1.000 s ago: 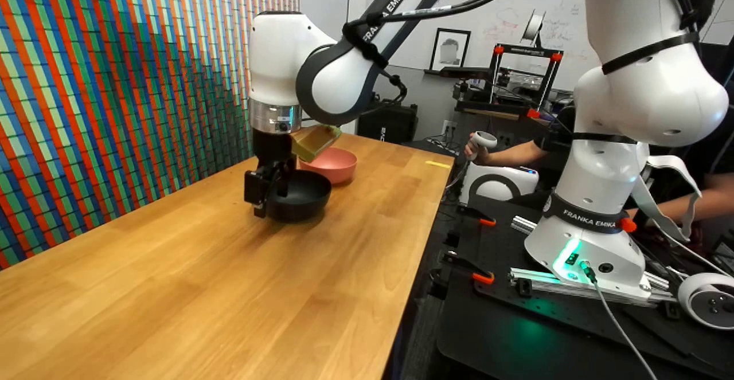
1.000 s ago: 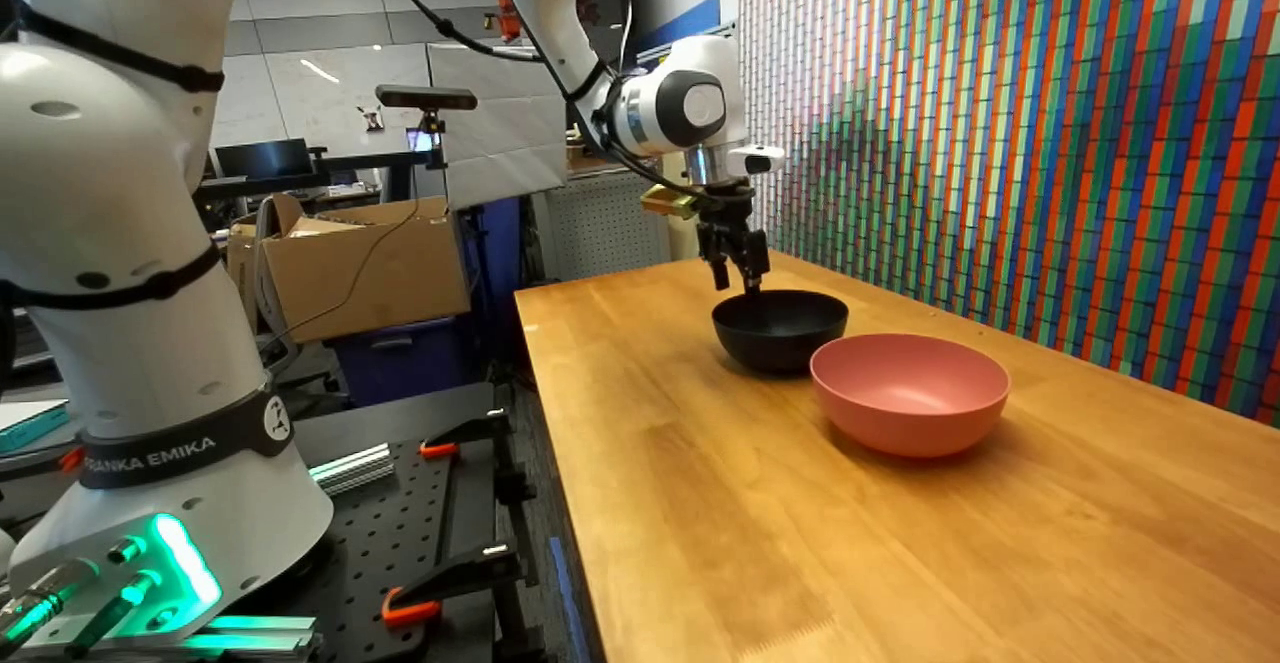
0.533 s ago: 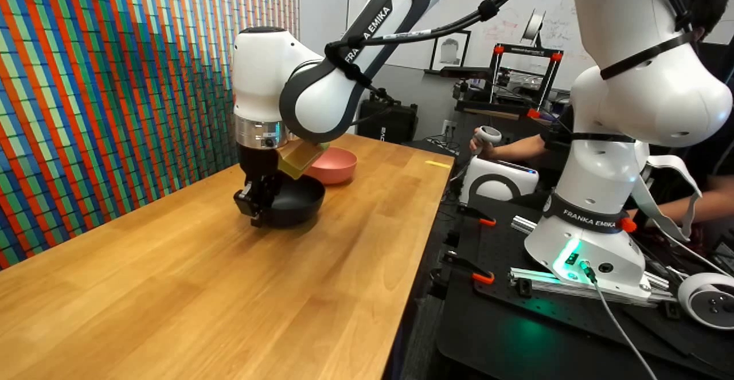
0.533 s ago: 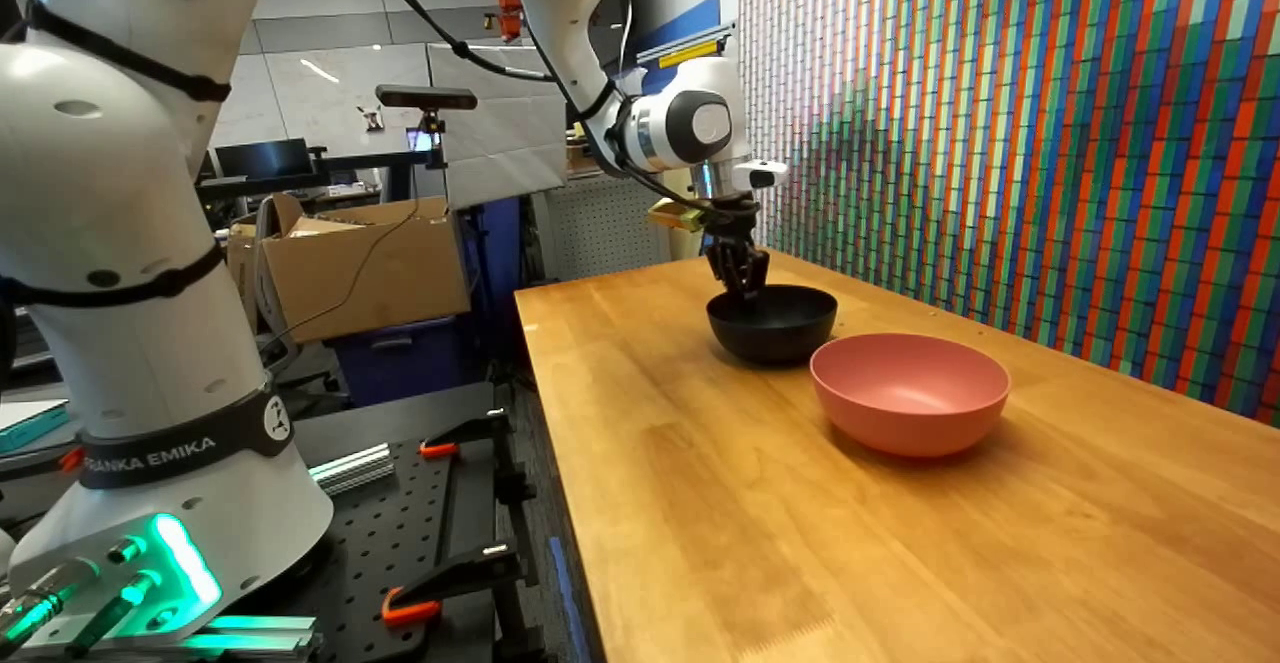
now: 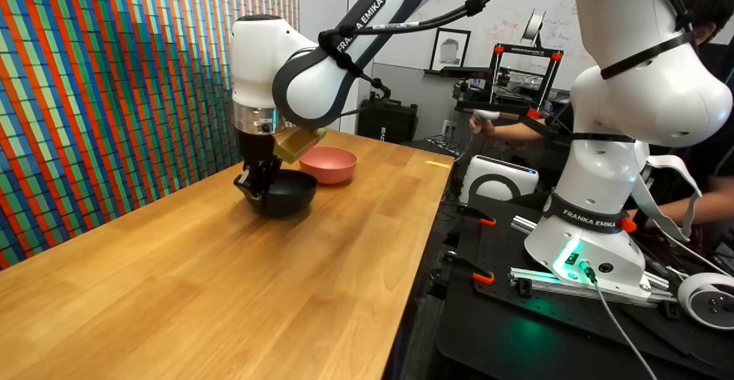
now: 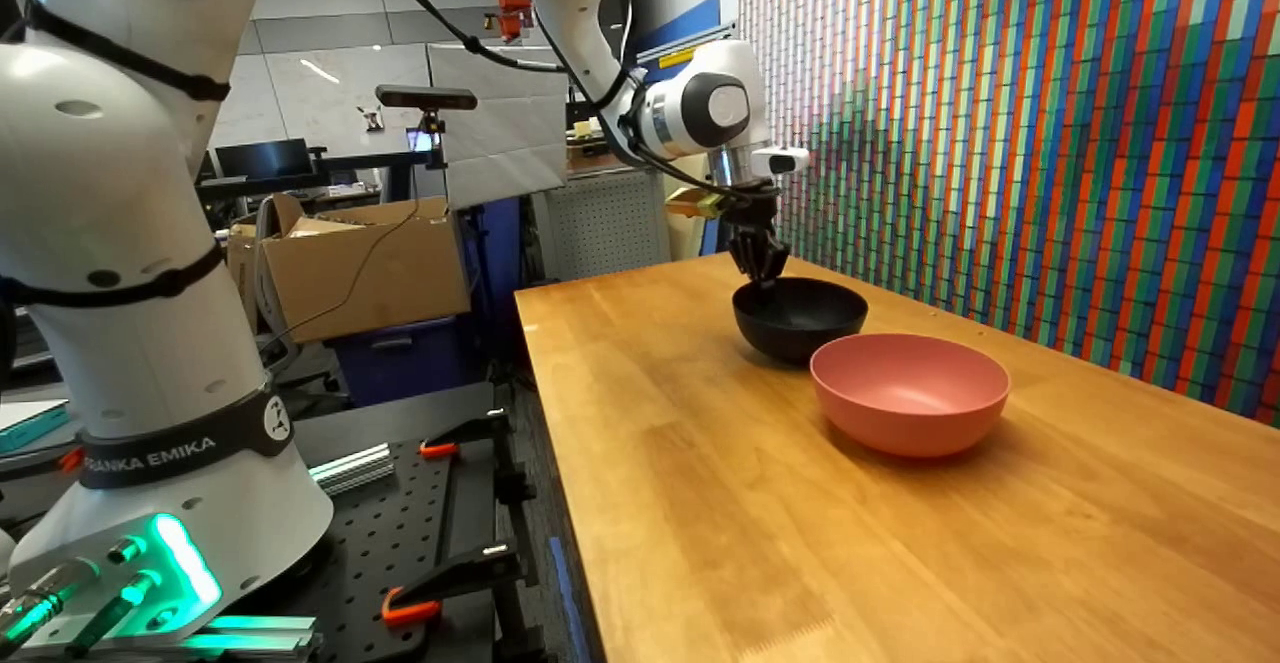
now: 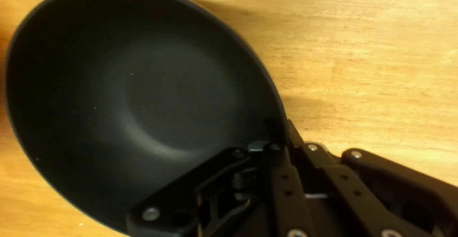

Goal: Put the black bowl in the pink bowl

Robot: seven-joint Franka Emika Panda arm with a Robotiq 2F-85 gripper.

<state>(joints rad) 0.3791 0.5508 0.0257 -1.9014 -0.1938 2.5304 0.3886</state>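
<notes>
In an exterior view, left of centre, my hand (image 5: pixel 261 192) pinches the rim of the black bowl (image 5: pixel 292 194); whether the bowl touches the table (image 5: pixel 321 300), I cannot tell. A strap (image 5: pixel 338 49) partly covers FRANKA EMIKA on my arm (image 5: pixel 375 8); on my base (image 5: pixel 608 247), at right, the words read whole. In an exterior view, the pink bowl (image 6: pixel 910 393) sits right of centre, the black bowl just up and left of it. In the wrist view, the black bowl fills the left, its rim nipped in my hand toward lower right.
</notes>
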